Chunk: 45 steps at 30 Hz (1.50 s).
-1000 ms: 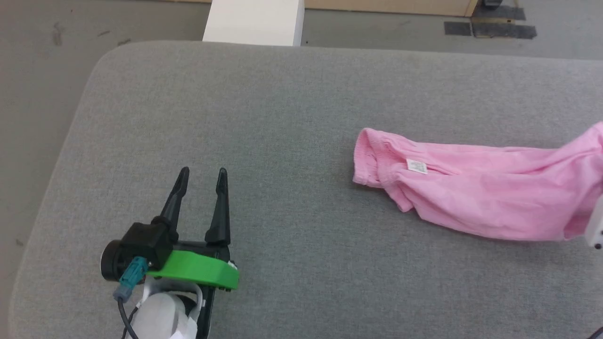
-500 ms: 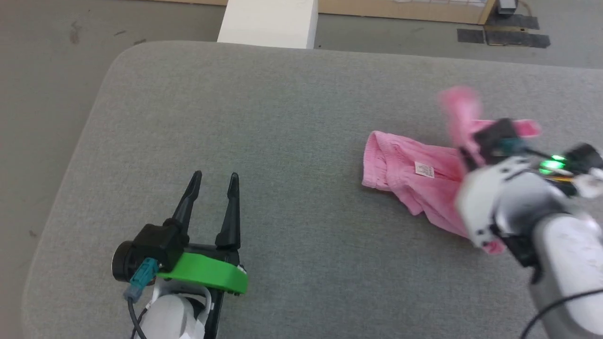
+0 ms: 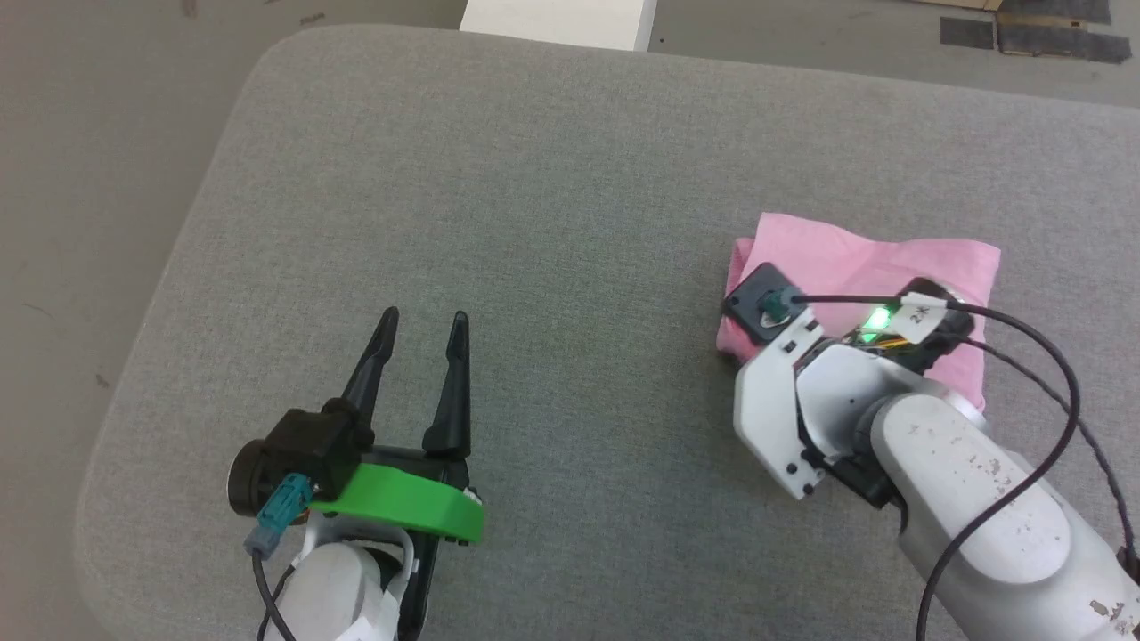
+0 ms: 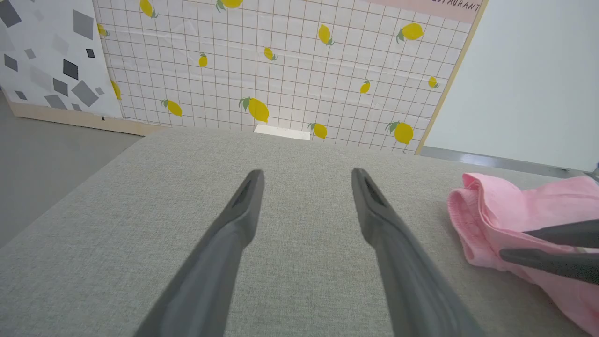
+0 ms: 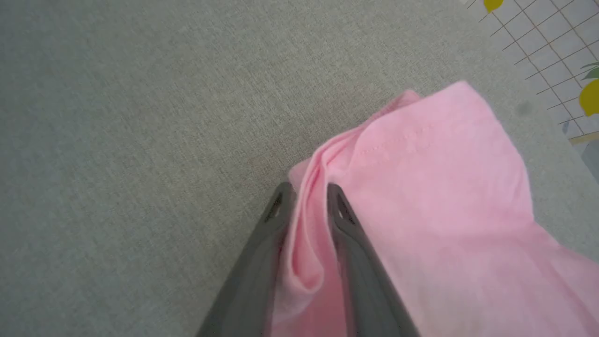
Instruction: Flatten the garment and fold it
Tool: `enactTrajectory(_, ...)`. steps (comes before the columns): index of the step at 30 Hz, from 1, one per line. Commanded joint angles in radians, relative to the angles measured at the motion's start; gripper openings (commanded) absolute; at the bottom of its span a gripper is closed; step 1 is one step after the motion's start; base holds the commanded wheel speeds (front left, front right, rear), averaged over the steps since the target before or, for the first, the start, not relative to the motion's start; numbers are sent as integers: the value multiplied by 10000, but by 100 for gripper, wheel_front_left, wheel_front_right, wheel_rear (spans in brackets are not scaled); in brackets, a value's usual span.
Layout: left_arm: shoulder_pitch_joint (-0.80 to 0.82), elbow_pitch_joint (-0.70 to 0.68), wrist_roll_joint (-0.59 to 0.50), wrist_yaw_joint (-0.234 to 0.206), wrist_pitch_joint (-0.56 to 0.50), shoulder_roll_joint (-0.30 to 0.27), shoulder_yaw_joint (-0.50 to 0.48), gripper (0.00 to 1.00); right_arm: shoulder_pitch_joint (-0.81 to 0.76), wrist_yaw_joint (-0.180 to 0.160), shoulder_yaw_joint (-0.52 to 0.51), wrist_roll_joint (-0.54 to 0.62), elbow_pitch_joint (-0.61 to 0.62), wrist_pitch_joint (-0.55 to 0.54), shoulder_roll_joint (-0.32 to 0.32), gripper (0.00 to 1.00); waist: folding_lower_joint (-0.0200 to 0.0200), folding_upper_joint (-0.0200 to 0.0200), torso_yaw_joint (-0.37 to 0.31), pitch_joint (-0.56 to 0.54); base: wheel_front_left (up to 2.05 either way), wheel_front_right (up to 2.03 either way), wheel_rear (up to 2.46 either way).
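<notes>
Though shifted up and right in frame since a second ago through camera motion, grey padded surface [image 3: 534, 178]: plain weave, bearing the cloth at right.
Garment [image 3: 891, 258]: earlier stretched long toward the right edge; now doubled into a compact pink block at centre right of head view, top layer smooth, stitched hem showing.
Right gripper [image 5: 307, 189]: now over the block, fingers opening around a pleat of pink cloth.
Left gripper [image 3: 425, 316]: lower left, fingers spread, holding nothing, well apart from the cloth.

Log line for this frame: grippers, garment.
left gripper: open, over grey pad, clear of garment | right gripper: opening at garment edge | garment: doubled over on pad, being released
</notes>
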<state>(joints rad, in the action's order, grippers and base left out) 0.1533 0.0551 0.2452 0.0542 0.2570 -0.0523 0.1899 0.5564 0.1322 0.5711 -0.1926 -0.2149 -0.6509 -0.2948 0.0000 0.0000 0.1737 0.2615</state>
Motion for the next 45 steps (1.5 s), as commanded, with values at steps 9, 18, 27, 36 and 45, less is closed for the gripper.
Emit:
enactTrajectory(9, -48, 6, -11, -64, 47, 20, -201, 100, -131, -15, -273, -1515, 1511, 1378, -129, 100, 0, 0, -546, -314, 0, 0, 0)
enactTrajectory(18, -215, -169, -190, -78, 47, 20, -438, 100, -2614, -15, -5867, -1563, 3346, 4843, 2234, 100, 0, 0, -1141, -593, 0, 0, 0)
enactTrajectory(27, -107, -246, -292, 10, 47, 20, -408, 100, -3510, -15, -7661, -2410, 1253, 5138, 2442, 100, 0, 0, -1195, -427, 0, 0, 0)
enactTrajectory(36, 46, -179, -251, 52, 47, 20, -242, 100, -2355, -15, -7277, -2629, -1577, 4306, 2444, 100, 0, 0, -842, -181, 0, 0, 0)
enactTrajectory(45, -56, -84, -201, 32, 47, 20, -150, 100, -1730, -15, -7020, -2499, -3351, 3003, 2445, 20, 0, 0, -632, -346, 0, 0, 0)
